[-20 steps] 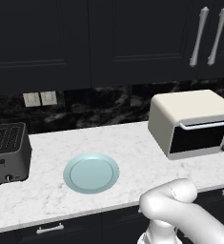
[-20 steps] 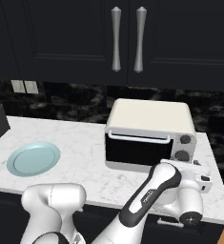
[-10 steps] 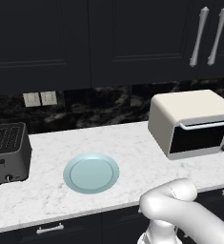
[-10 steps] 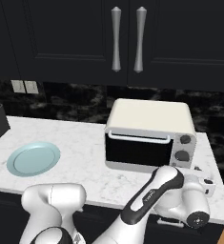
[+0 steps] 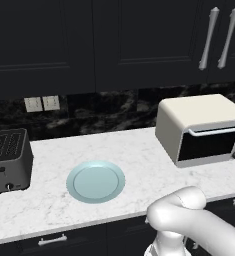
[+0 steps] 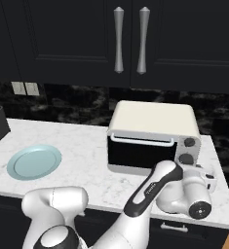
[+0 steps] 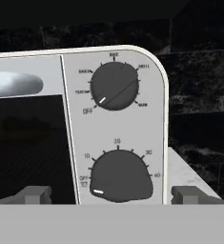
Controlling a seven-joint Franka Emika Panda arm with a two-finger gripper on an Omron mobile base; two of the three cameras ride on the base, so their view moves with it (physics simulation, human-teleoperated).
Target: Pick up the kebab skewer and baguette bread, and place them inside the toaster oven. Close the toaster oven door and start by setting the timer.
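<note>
Closing in: two-finger gripper [image 7: 111, 195], jaws wide, has edged nearer the lower dark round timer [image 7: 119, 177]
Door: boxy cream-white toaster oven [image 6: 154, 136]'s dark glass door [image 6: 141, 152] shut; timing comes next

White marble counter [image 5: 139, 150] carries toaster oven [image 5: 201, 127], plate [image 5: 95, 181], toaster [image 5: 9, 160].

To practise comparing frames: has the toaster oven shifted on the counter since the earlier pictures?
No. The toaster oven sits exactly where it did, below the cabinet handles.
</note>
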